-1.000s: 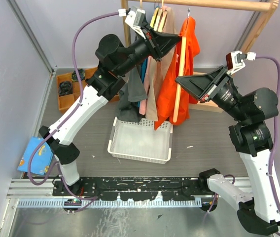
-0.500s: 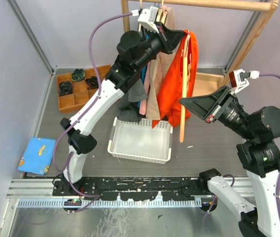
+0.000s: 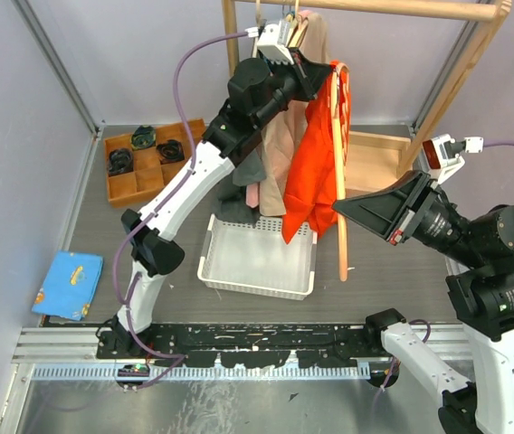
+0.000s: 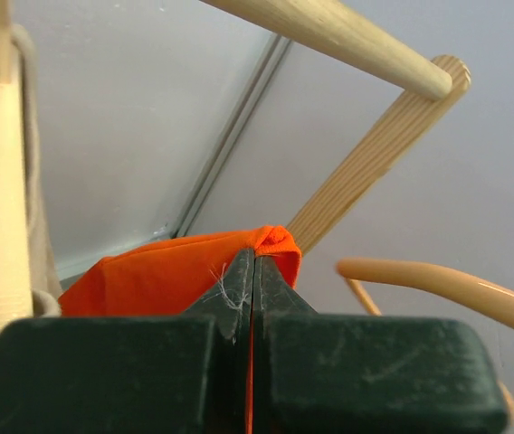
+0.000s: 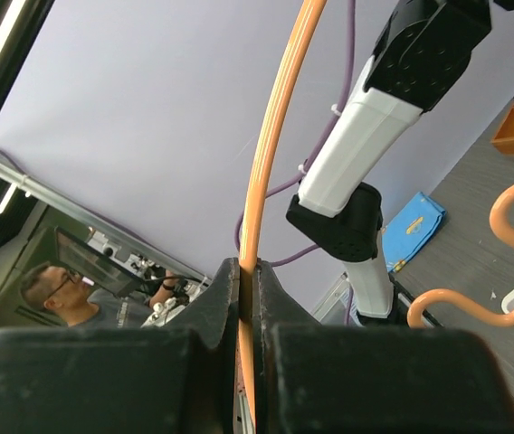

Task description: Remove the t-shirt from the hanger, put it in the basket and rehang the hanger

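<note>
An orange t-shirt (image 3: 304,167) hangs below the wooden rail (image 3: 402,7). My left gripper (image 3: 323,72) is shut on a fold at the shirt's top; the left wrist view shows orange t-shirt fabric (image 4: 166,271) pinched between its closed fingers (image 4: 253,258). The thin orange hanger (image 3: 339,172) stands nearly upright along the shirt's right edge. Its lower end hangs free beside the basket. My right gripper (image 3: 338,206) is shut on the hanger's middle. In the right wrist view the hanger wire (image 5: 271,154) runs up from between the jaws (image 5: 246,267), and its wavy arm shows at the right.
Beige and dark garments (image 3: 275,145) hang on the rail left of the shirt. A white basket (image 3: 255,287) sits on the floor below them. A wooden compartment tray (image 3: 148,158) lies at the back left, a blue cloth (image 3: 69,285) at the near left, a wooden box (image 3: 370,158) behind the hanger.
My left gripper has moved down with the shirt's top in it. My right gripper has drawn the hanger toward the front, so it now stands at the shirt's edge.
</note>
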You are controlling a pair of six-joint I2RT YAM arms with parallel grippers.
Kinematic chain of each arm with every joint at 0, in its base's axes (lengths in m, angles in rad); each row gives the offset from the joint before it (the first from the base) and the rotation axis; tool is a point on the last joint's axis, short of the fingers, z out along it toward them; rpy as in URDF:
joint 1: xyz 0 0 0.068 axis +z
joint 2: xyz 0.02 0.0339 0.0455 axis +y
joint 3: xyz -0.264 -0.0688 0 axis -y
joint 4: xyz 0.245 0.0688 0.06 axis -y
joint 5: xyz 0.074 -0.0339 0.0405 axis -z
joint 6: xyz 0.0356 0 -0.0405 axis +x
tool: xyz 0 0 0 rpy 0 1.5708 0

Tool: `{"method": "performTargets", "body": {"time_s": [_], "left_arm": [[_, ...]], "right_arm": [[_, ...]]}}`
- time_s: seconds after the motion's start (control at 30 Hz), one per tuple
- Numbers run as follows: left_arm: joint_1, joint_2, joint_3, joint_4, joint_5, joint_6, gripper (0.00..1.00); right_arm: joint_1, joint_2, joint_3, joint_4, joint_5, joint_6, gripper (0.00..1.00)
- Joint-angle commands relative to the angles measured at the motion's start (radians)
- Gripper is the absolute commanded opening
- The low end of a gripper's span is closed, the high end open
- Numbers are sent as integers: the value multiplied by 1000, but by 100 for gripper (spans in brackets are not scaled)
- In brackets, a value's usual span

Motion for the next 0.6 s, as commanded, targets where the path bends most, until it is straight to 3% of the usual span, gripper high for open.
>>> {"method": "performTargets", "body": {"time_s": [0.0, 0.2, 0.57], "left_arm": [[32, 30, 26, 40, -32, -23, 0], [47, 49, 34, 14, -16, -33, 0], [43, -150, -142, 57, 156, -56, 0]], "right_arm": [[2, 11, 64, 56, -61, -22, 1], [2, 36, 112, 54, -68, -34, 0], [2, 68, 44, 110, 199, -81, 1]]}}
